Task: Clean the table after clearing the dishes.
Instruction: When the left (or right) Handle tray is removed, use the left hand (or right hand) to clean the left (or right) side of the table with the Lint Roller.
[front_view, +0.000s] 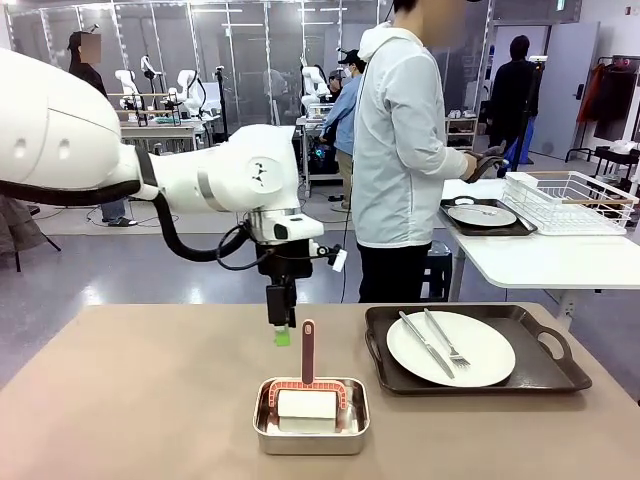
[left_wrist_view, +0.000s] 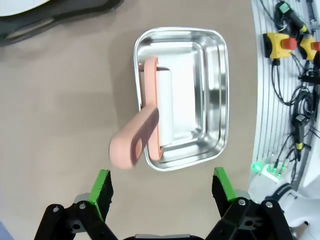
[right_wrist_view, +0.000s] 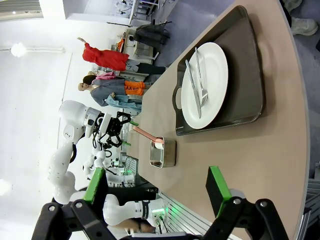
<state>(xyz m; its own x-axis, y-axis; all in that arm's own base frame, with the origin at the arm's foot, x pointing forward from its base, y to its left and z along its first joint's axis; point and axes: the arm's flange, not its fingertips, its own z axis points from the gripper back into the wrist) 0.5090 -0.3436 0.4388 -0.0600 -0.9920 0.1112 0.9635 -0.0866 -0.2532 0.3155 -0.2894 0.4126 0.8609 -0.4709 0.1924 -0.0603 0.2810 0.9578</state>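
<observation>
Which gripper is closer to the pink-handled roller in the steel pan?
Left. The left gripper hangs open just above the pink-handled roller; the right gripper stands well back from it, open too.

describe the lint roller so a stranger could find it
On the brown table, left of the dark tray holding a white plate, sits a small steel pan. In it lies a lint roller: white roll, salmon-pink handle sticking up, the only pink thing there.

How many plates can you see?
2. One white plate lies on the dark tray on the brown table. The other plate sits on a second tray on the white table, beside the person. I see none hidden.
</observation>
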